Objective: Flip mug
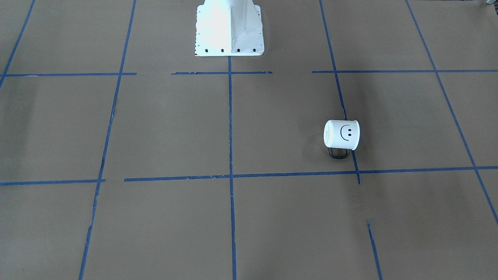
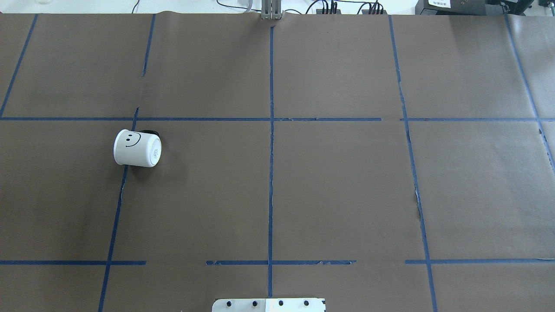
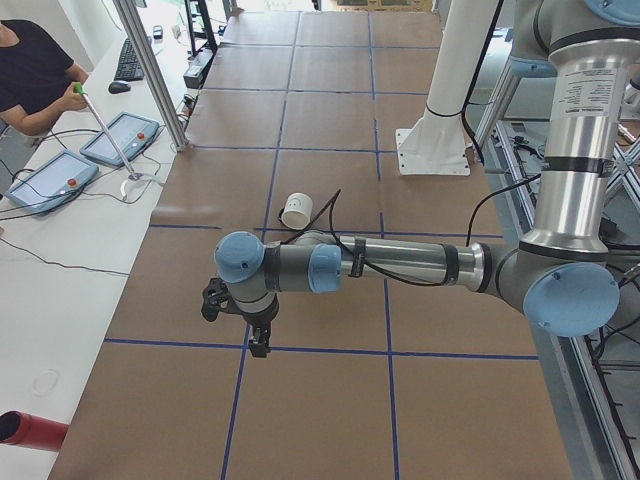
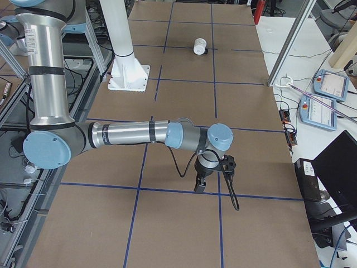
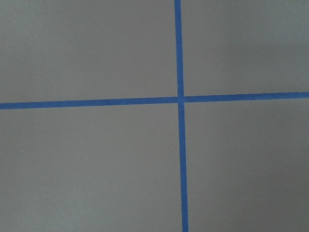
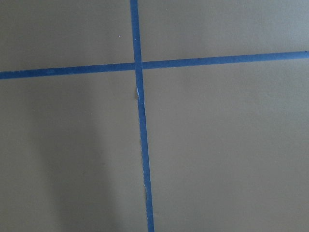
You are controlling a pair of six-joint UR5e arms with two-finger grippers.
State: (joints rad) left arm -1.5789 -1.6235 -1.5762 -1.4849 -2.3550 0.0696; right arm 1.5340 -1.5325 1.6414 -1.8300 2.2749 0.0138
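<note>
The white mug (image 1: 341, 134) with a black smiley face lies on its side on the brown paper, on the robot's left half of the table. Its flat base points toward the table's middle. Its black handle (image 1: 337, 153) rests on the far side from the robot. The mug also shows in the overhead view (image 2: 137, 148) and, small, in both side views (image 3: 296, 210) (image 4: 199, 46). My left gripper (image 3: 258, 348) hangs over the table's left end, well short of the mug; I cannot tell whether it is open. My right gripper (image 4: 199, 187) hangs over the right end, far from the mug; its state is also unclear.
The white robot base plate (image 1: 229, 29) stands at the table's near-robot edge. Blue tape lines (image 2: 271, 143) cross the brown paper in a grid. Both wrist views show only paper and tape. An operator (image 3: 35, 75) sits by teach pendants (image 3: 120, 138) beyond the table's far side.
</note>
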